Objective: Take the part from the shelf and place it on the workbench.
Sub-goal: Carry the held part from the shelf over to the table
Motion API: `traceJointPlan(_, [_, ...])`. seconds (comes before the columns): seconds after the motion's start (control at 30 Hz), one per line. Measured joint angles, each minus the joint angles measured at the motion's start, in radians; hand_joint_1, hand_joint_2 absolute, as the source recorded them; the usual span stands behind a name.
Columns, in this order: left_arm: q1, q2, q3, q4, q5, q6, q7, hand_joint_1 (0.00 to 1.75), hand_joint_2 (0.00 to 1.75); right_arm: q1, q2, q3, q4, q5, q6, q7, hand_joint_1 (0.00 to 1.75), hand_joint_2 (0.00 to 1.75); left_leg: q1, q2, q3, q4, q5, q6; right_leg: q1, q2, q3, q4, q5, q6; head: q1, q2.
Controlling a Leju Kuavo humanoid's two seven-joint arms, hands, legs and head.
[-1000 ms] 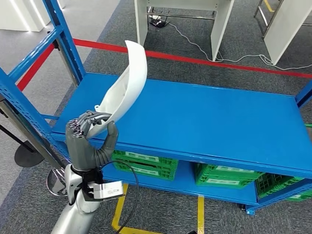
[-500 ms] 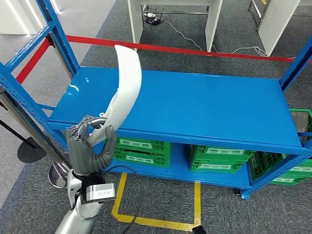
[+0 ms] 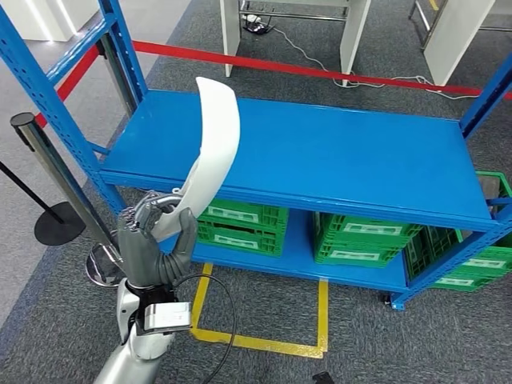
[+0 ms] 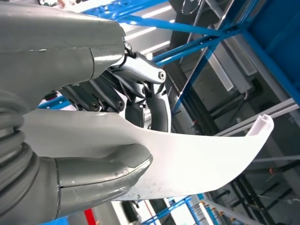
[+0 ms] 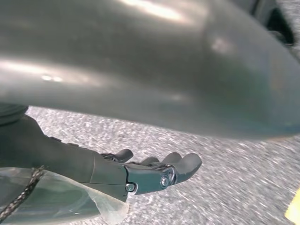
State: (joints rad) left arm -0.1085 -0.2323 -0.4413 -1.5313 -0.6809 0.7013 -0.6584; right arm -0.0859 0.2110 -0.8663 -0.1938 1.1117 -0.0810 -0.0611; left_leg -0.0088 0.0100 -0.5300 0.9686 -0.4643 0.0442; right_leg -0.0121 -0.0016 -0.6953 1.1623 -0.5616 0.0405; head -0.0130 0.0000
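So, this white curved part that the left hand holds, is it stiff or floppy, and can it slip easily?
The white part probably is stiff: gripped at its lower end by the left hand, it stands up without sagging. It looks thin and likely light for its size. Its smooth, glossy surface may be slippery, and the long free end could lever it loose.

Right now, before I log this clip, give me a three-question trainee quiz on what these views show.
1. True or false: the white curved part rests flat on the blue shelf.
2. Which hand holds the part? A) left hand B) right hand C) both
3. Fill in: the crates under the top shelf board are ____ in colour.

Key: 1 false, it is held up in the air, in front of the shelf's edge. 2 A; the right hand hangs over grey carpet with nothing in it. 3 green.
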Motion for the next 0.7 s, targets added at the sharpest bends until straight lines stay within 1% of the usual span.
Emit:
traceJointPlan(0.03, [0.000,0.000,0.000,0.001,0.000,-0.001,0.001,1.75,1.75,0.000,0.000,-0.001,0.000,0.001,-0.001,0.000,0.00,0.00,-0.001,0.001,-0.016,0.001,0.012,0.001,0.000,0.000,-0.013,0.064,-0.032,0.003,0.000,0.000])
traceJointPlan(0.07, [0.000,0.000,0.000,0.002,0.001,-0.002,0.002,1.75,1.75,0.001,0.000,-0.002,0.000,0.002,-0.002,0.000,0.00,0.00,-0.002,0.002,-0.032,0.003,0.023,0.000,0.000,0.000,-0.016,0.110,-0.039,0.005,0.000,0.000])
traceJointPlan(0.1, [0.000,0.000,0.000,0.003,0.001,-0.003,0.002,1.75,1.75,0.001,0.000,-0.003,0.000,0.005,-0.004,-0.001,0.00,0.00,-0.003,0.002,-0.049,0.005,0.035,-0.001,0.000,0.000,-0.004,0.124,-0.024,0.006,0.000,0.000])
traceJointPlan(0.13, [0.001,0.000,0.000,0.004,0.002,-0.003,0.002,1.75,1.75,0.000,0.000,-0.003,0.000,0.008,-0.006,-0.001,0.00,0.00,-0.003,0.003,-0.066,0.009,0.046,-0.003,0.000,0.000,0.027,0.103,0.004,0.006,0.000,0.000])
traceJointPlan(0.17, [0.001,0.000,0.000,0.005,0.002,-0.003,0.002,1.75,1.75,0.000,0.000,-0.003,0.000,0.011,-0.008,-0.002,0.00,0.00,-0.003,0.003,-0.082,0.013,0.056,-0.006,-0.001,0.000,0.074,0.049,0.031,0.006,0.000,0.000])
traceJointPlan(0.2, [0.001,0.000,-0.001,0.005,0.003,-0.003,0.002,1.75,1.75,-0.002,0.000,-0.003,0.000,0.015,-0.010,-0.002,0.00,0.00,-0.004,0.002,-0.097,0.019,0.065,-0.010,-0.001,0.000,0.132,-0.027,0.037,0.006,0.001,0.000])
traceJointPlan(0.23, [0.001,0.000,-0.001,0.005,0.002,-0.003,0.003,1.75,1.75,-0.004,0.000,-0.003,0.000,0.020,-0.012,-0.002,0.00,0.00,-0.005,0.002,-0.108,0.026,0.073,-0.014,0.000,0.001,0.183,-0.100,0.031,0.003,0.000,0.000])
traceJointPlan(0.27, [0.001,0.000,-0.002,0.005,0.001,-0.003,0.003,1.75,1.75,-0.005,0.000,-0.003,0.000,0.024,-0.014,-0.002,0.00,0.00,-0.006,0.002,-0.115,0.030,0.081,-0.018,0.001,0.002,0.213,-0.152,0.018,0.000,0.000,0.000])
traceJointPlan(0.3, [0.001,0.000,-0.002,0.006,-0.001,-0.003,0.003,1.75,1.75,-0.006,0.001,-0.003,0.000,0.027,-0.017,-0.002,0.00,0.00,-0.006,0.002,-0.119,0.033,0.089,-0.023,0.003,0.004,0.227,-0.180,0.006,-0.004,0.000,0.000])
traceJointPlan(0.33, [0.002,0.001,-0.003,0.006,-0.004,-0.003,0.003,1.75,1.75,-0.005,0.001,-0.003,0.000,0.030,-0.021,-0.003,0.00,0.00,-0.006,0.003,-0.122,0.033,0.098,-0.027,0.004,0.005,0.222,-0.185,0.008,-0.012,0.000,0.000])
traceJointPlan(0.37, [0.003,0.001,-0.002,0.006,-0.007,-0.003,0.003,1.75,1.75,-0.004,0.001,-0.003,0.000,0.032,-0.026,-0.004,0.00,0.00,-0.004,0.002,-0.125,0.034,0.100,-0.032,0.004,0.002,0.211,-0.184,0.015,-0.020,0.001,0.000])
traceJointPlan(0.4, [0.004,0.001,-0.001,0.006,-0.010,-0.003,0.003,1.75,1.75,-0.004,0.001,-0.003,0.000,0.034,-0.032,-0.006,0.00,0.00,-0.003,0.000,-0.132,0.044,0.084,-0.038,0.004,0.000,0.206,-0.183,0.024,-0.030,0.000,0.000])
traceJointPlan(0.43, [0.005,0.002,0.000,0.006,-0.012,-0.002,0.003,1.75,1.75,-0.004,0.002,-0.003,0.000,0.035,-0.036,-0.010,0.00,0.00,-0.001,-0.002,-0.142,0.071,0.049,-0.044,0.002,-0.002,0.197,-0.184,0.035,-0.040,-0.002,0.000])
traceJointPlan(0.47, [0.006,0.002,0.002,0.007,-0.012,-0.002,0.004,1.75,1.75,-0.005,0.002,-0.003,0.000,0.036,-0.039,-0.013,0.00,0.00,0.001,-0.004,-0.154,0.117,-0.002,-0.049,0.002,-0.004,0.188,-0.184,0.047,-0.047,-0.004,0.000])
traceJointPlan(0.5, [0.008,0.002,0.003,0.007,-0.012,-0.002,0.004,1.75,1.75,-0.005,0.002,-0.002,0.000,0.037,-0.040,-0.015,0.00,0.00,0.002,-0.004,-0.168,0.182,-0.059,-0.054,0.003,-0.003,0.175,-0.184,0.060,-0.050,-0.006,0.000])
traceJointPlan(0.53, [0.009,0.002,0.004,0.007,-0.012,-0.002,0.006,1.75,1.75,-0.005,0.002,-0.002,0.000,0.039,-0.041,-0.016,0.00,0.00,0.003,-0.004,-0.177,0.250,-0.101,-0.057,0.004,-0.004,0.161,-0.182,0.072,-0.052,-0.007,0.000])
traceJointPlan(0.57, [0.011,0.002,0.005,0.007,-0.011,-0.002,0.008,1.75,1.75,-0.005,0.002,-0.002,0.000,0.040,-0.042,-0.016,0.00,0.00,0.004,-0.004,-0.179,0.302,-0.120,-0.058,0.006,-0.004,0.145,-0.181,0.083,-0.052,-0.006,0.000])
traceJointPlan(0.6, [0.013,0.003,0.006,0.007,-0.011,-0.002,0.010,1.75,1.75,-0.005,0.002,-0.002,0.000,0.040,-0.042,-0.015,0.00,0.00,0.004,-0.004,-0.167,0.326,-0.117,-0.056,0.007,-0.005,0.128,-0.179,0.094,-0.052,-0.006,0.000])
traceJointPlan(0.63, [0.014,0.003,0.007,0.007,-0.010,-0.002,0.011,1.75,1.75,-0.004,0.002,-0.002,0.000,0.040,-0.043,-0.014,0.00,0.00,0.004,-0.005,-0.140,0.310,-0.095,-0.053,0.009,-0.005,0.112,-0.176,0.104,-0.051,-0.006,0.000])
traceJointPlan(0.67, [0.015,0.002,0.008,0.007,-0.010,-0.002,0.012,1.75,1.75,-0.004,0.002,-0.002,0.000,0.040,-0.043,-0.014,0.00,0.00,0.003,-0.005,-0.096,0.259,-0.069,-0.047,0.010,-0.004,0.098,-0.175,0.114,-0.049,-0.006,0.000])
traceJointPlan(0.7, [0.015,0.002,0.008,0.007,-0.010,-0.002,0.013,1.75,1.75,-0.004,0.003,-0.002,0.000,0.040,-0.043,-0.014,0.00,0.00,0.001,-0.007,-0.042,0.184,-0.055,-0.040,0.011,-0.003,0.087,-0.173,0.123,-0.047,-0.006,0.000])
